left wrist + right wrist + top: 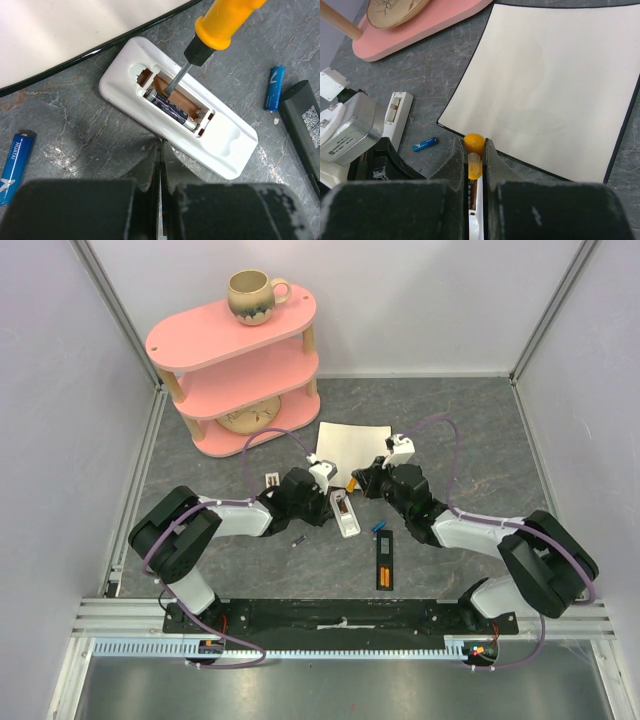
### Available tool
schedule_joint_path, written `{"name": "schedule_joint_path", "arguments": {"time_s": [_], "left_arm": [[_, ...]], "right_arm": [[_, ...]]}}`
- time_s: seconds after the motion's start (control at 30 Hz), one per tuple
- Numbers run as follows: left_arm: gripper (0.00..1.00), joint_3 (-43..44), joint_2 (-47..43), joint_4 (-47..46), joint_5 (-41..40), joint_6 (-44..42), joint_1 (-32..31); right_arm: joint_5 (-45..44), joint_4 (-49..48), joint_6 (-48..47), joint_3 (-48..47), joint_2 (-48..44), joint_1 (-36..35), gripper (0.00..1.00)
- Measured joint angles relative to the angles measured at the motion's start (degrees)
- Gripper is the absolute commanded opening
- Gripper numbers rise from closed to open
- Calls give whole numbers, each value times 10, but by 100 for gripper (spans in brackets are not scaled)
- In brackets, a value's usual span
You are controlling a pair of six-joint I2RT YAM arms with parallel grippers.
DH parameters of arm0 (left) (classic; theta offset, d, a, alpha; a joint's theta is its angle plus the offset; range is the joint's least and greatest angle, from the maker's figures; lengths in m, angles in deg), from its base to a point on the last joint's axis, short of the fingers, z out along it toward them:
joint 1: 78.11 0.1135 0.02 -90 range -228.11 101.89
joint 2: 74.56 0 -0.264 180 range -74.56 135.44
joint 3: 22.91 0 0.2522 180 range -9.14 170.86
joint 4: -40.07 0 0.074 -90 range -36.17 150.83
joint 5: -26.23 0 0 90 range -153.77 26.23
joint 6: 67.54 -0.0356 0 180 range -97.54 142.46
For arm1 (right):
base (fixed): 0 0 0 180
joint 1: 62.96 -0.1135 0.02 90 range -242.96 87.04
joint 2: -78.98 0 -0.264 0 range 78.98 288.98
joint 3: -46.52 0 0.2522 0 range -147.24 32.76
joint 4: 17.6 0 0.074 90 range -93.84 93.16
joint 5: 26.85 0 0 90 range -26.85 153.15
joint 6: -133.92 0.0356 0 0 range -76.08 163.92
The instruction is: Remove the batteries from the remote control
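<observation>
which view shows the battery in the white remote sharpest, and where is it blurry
Left wrist: battery in the white remote and the screwdriver tip are crisp, its own fingers a dark blur. Right wrist: screwdriver handle soft. Top external: even light, but the remote is too small for detail.

Left hand (pixel 160 155) closed, tilted down, right hand (pixel 474 150) clamped on screwdriver (pixel 222 22)

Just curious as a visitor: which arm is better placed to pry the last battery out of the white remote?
Likely right. The right fingers grip the orange-handled screwdriver, whose tip sits in the white remote's open compartment beside the battery. The left fingers are shut, holding nothing, at the remote's near edge.
</observation>
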Motion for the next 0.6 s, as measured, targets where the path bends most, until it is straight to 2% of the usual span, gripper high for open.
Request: {"name": "schedule_joint_path", "arguments": {"time_s": [0.27, 0.6], "left_arm": [[2, 0, 0, 0, 0, 0, 0], [2, 0, 3, -3, 0, 2, 0]], "right_arm": [[67, -111, 81, 45, 43, 61, 0], [129, -244, 158, 89, 106, 98, 0]]}}
